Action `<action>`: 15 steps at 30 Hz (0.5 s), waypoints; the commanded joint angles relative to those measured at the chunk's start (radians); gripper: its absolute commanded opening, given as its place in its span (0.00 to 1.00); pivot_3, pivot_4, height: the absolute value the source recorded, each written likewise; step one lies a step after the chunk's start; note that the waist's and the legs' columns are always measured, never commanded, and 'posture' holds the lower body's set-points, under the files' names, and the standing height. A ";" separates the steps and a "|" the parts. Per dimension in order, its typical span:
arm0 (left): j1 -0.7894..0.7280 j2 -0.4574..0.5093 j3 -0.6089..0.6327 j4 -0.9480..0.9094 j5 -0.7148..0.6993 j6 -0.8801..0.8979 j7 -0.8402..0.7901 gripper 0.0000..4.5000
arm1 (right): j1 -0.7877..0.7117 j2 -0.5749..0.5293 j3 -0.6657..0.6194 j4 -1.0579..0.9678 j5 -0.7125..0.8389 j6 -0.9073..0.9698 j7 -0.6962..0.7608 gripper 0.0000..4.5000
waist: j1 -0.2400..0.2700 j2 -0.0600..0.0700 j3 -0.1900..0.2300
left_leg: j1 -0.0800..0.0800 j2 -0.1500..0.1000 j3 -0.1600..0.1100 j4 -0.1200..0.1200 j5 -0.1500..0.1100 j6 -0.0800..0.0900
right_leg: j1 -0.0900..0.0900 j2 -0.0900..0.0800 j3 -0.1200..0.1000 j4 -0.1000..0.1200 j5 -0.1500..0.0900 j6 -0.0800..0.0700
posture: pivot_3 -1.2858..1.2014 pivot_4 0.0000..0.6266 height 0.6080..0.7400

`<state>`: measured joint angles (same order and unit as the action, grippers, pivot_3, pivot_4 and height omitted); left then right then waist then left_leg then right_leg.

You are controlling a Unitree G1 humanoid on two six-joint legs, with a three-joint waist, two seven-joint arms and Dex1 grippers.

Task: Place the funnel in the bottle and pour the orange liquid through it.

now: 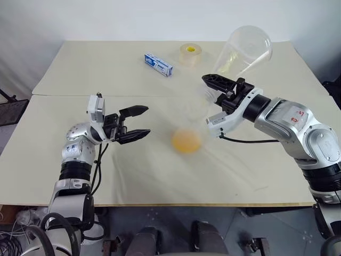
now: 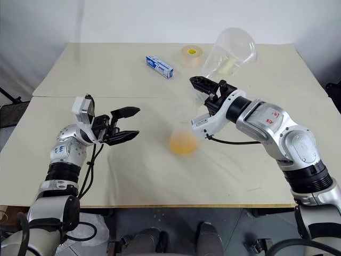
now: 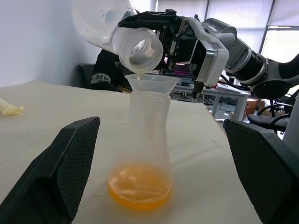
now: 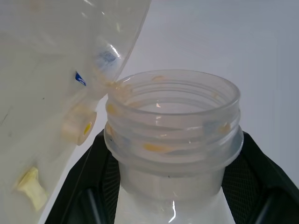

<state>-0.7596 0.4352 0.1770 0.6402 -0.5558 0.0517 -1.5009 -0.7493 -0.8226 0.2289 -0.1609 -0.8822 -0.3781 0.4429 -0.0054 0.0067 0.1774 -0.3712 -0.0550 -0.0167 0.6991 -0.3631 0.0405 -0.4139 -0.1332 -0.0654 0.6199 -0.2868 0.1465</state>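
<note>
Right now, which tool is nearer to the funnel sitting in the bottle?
Right. The right tool holds the larger flask tipped directly over the funnel, its mouth almost at the rim. The left tool is open, off to the bottle's side, clear of it.

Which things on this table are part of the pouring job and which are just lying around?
Part of the job:
- funnel, seated in the bottle's neck
- bottle
- orange liquid in the bottle's base
- large flask, tipped over the funnel by the right gripper

Lying about:
- tape roll
- blue and white packet
</note>
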 commanded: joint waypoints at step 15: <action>-0.066 0.000 -0.007 0.032 0.006 -0.020 -0.066 1.00 | 0.079 0.182 -0.163 -0.159 0.282 0.320 0.103 0.55 | 0.002 0.000 0.000 | 0.000 0.000 -0.001 0.000 0.000 0.000 | 0.000 0.000 -0.001 0.001 0.000 0.000 | 0.52 0.24 1.00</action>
<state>-0.7947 0.4344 0.1734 0.6811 -0.5468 0.0456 -1.5009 -0.6739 -0.6539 0.1218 -0.2624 -0.6488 -0.1263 0.5338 -0.0037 0.0065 0.1775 -0.3713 -0.0547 -0.0177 0.6996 -0.3631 0.0406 -0.4136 -0.1333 -0.0669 0.6207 -0.2868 0.1465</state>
